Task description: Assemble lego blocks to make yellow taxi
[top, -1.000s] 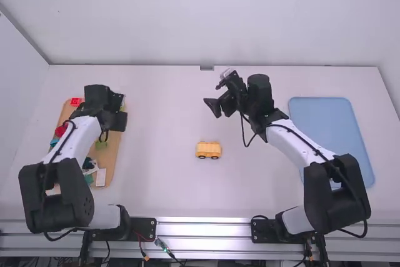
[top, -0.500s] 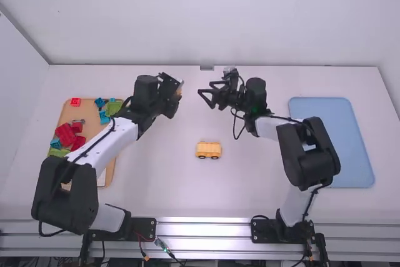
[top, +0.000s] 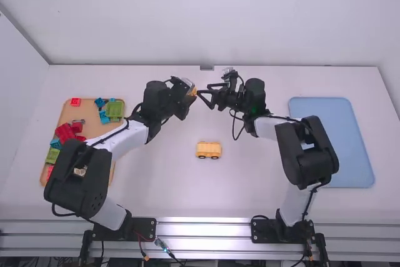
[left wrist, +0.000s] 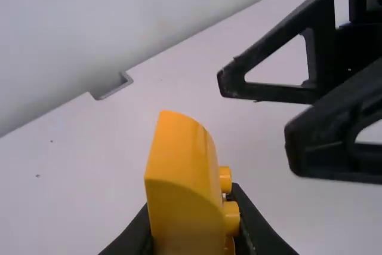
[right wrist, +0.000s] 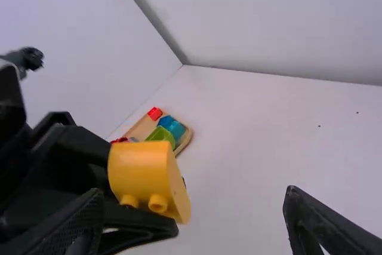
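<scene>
"What are we holding?"

"A yellow block (left wrist: 179, 171), in our left end effector (top: 190, 94). Our right end effector (top: 205, 95) gapes beside it; our wheeled yellow piece (top: 208, 149) sits on the desk (top: 156, 186)."

The left arm (top: 119, 140) extends forward and inward to the middle, and the left gripper (top: 190, 91) has its fingers drawn in. The right arm (top: 267, 127) is bent at the elbow, and the right gripper (top: 205, 99) has its fingers spread widely apart. Both grippers are near and facing each other
</scene>
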Controlling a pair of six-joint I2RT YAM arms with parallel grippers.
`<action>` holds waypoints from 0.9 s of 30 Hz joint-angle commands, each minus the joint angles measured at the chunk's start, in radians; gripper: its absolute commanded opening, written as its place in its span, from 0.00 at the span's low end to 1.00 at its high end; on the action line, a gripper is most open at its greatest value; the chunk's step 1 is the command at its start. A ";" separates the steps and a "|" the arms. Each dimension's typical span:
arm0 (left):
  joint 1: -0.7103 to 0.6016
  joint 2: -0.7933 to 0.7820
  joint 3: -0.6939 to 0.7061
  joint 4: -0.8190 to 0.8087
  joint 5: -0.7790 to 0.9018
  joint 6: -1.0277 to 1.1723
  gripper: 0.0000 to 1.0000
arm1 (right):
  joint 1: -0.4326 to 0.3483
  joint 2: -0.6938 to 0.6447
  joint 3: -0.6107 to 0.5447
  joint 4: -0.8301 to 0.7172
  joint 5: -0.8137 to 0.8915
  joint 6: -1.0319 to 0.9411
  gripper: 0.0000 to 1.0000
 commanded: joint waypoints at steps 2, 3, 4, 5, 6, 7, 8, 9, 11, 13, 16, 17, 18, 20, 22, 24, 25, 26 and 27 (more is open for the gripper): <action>-0.004 0.012 -0.025 0.043 0.027 -0.025 0.02 | 0.002 0.000 0.013 0.011 -0.008 0.010 0.78; -0.004 0.013 -0.028 0.053 0.026 -0.037 0.02 | 0.008 0.000 0.013 0.015 -0.002 0.010 0.78; -0.010 0.013 -0.033 0.064 0.023 -0.051 0.02 | 0.017 0.000 0.013 0.023 0.002 0.005 0.77; -0.016 0.013 -0.039 0.077 0.019 -0.064 0.02 | 0.027 0.000 0.013 0.031 0.002 -0.006 0.77; -0.021 0.013 -0.045 0.090 0.019 -0.063 0.02 | 0.041 0.000 0.013 0.032 0.011 -0.020 0.77; -0.021 0.013 -0.046 0.093 0.019 -0.063 0.02 | 0.044 0.000 0.013 0.032 0.015 -0.020 0.77; -0.026 0.013 -0.054 0.106 0.019 -0.060 0.02 | 0.060 0.000 0.013 0.027 0.056 -0.020 0.77; -0.031 0.013 -0.061 0.117 0.016 -0.060 0.02 | 0.073 0.000 0.013 0.013 0.098 -0.025 0.77; -0.030 0.013 -0.064 0.120 0.016 -0.061 0.02 | 0.082 0.000 0.013 0.003 0.108 -0.040 0.76; -0.029 0.013 -0.065 0.118 0.016 -0.061 0.02 | 0.099 0.000 0.013 0.002 0.118 -0.051 0.74; -0.031 0.013 -0.065 0.115 0.020 -0.065 0.02 | 0.114 0.000 0.013 0.006 0.126 -0.050 0.71; -0.034 0.013 -0.067 0.114 0.020 -0.064 0.02 | 0.118 0.000 0.013 0.006 0.132 -0.051 0.70; -0.037 0.013 -0.069 0.117 0.016 -0.063 0.02 | 0.123 0.000 0.013 0.005 0.139 -0.051 0.69; -0.035 0.013 -0.070 0.124 0.016 -0.064 0.02 | 0.130 0.000 0.013 0.001 0.150 -0.051 0.66; -0.036 0.013 -0.074 0.138 0.016 -0.064 0.02 | 0.129 0.000 0.013 0.002 0.148 -0.050 0.60; -0.034 0.013 -0.075 0.146 0.016 -0.064 0.02 | 0.132 0.000 0.013 0.002 0.148 -0.050 0.59; -0.034 0.013 -0.075 0.147 0.016 -0.064 0.02 | 0.132 0.000 0.013 0.002 0.148 -0.050 0.59; -0.037 0.013 -0.075 0.151 0.016 -0.064 0.02 | 0.138 0.000 0.013 0.002 0.148 -0.050 0.55; -0.039 0.013 -0.075 0.153 0.016 -0.064 0.02 | 0.140 0.000 0.013 0.002 0.148 -0.050 0.52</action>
